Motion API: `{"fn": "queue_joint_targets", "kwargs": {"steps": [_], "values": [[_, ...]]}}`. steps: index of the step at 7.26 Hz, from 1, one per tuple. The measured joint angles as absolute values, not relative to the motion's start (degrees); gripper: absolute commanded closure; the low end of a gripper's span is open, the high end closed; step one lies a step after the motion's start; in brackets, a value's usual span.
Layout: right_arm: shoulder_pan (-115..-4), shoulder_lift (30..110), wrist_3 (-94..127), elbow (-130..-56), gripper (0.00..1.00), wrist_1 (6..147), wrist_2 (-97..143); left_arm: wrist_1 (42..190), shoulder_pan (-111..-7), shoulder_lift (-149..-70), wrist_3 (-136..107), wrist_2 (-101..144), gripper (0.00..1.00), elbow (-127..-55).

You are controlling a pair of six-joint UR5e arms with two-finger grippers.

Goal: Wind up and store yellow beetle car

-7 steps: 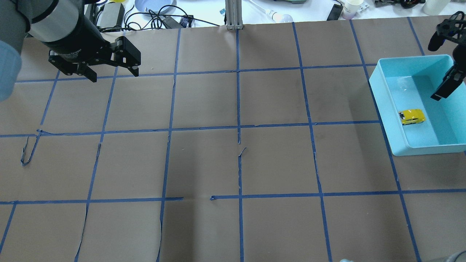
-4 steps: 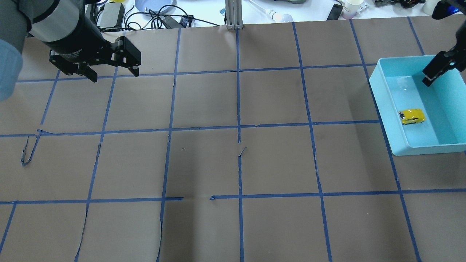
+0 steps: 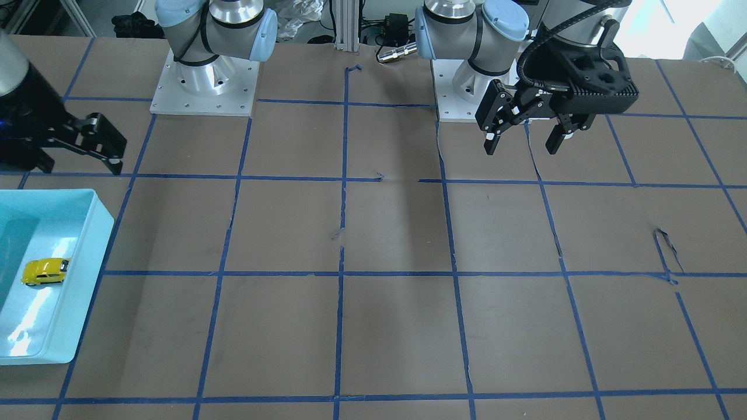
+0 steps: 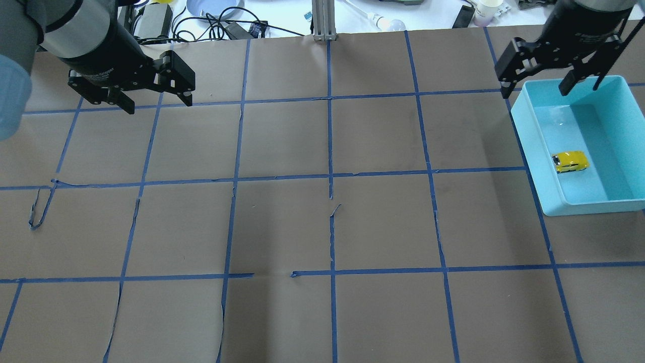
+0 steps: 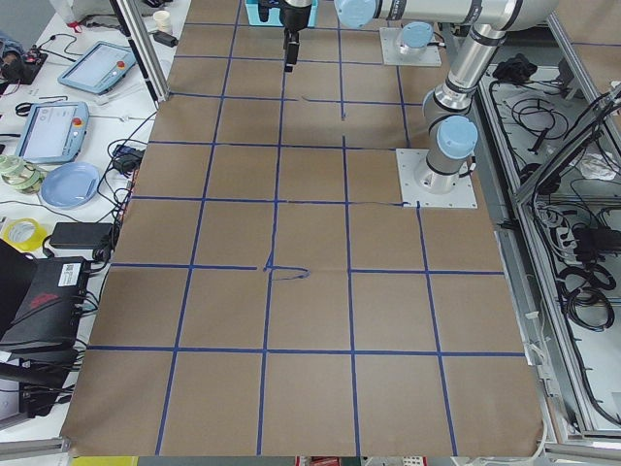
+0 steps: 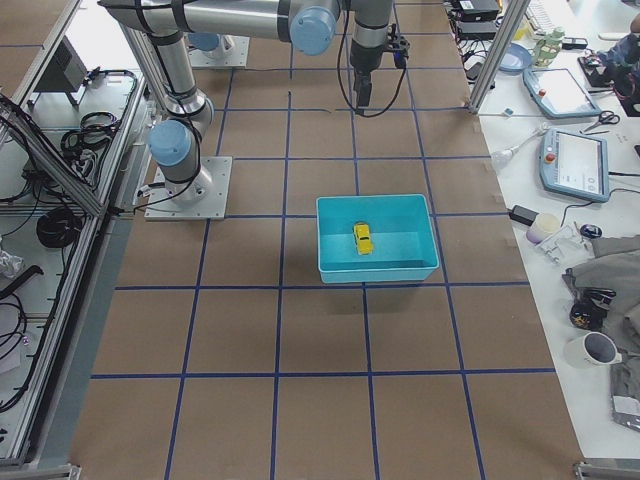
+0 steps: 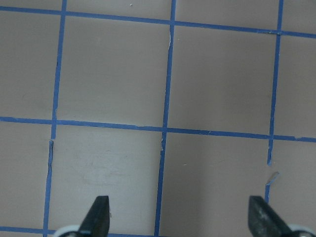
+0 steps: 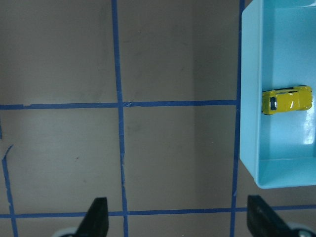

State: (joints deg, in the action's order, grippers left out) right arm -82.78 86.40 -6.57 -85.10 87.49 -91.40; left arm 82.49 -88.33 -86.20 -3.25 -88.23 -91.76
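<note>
Overhead exterior view places the small glossy yellow beetle car, judged light, rigid and slippery, best pinched across its door sides, inside the smooth turquoise plastic bin at frame right, while left gripper and right gripper show fingers apart, empty.

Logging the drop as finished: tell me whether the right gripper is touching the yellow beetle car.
Apart. The overhead view shows the right gripper, jaws open, at the far rim of the bin, bare floor between it and the yellow beetle car.
</note>
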Motion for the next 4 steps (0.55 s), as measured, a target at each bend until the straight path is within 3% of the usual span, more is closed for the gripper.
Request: {"fn": "queue_joint_targets", "kwargs": {"steps": [4], "values": [[-88.83,88.61,1.69,-85.68,0.0,86.93,-90.96,82.46,-88.33,-86.22,-3.25,-88.24,0.0,-91.76]]}}
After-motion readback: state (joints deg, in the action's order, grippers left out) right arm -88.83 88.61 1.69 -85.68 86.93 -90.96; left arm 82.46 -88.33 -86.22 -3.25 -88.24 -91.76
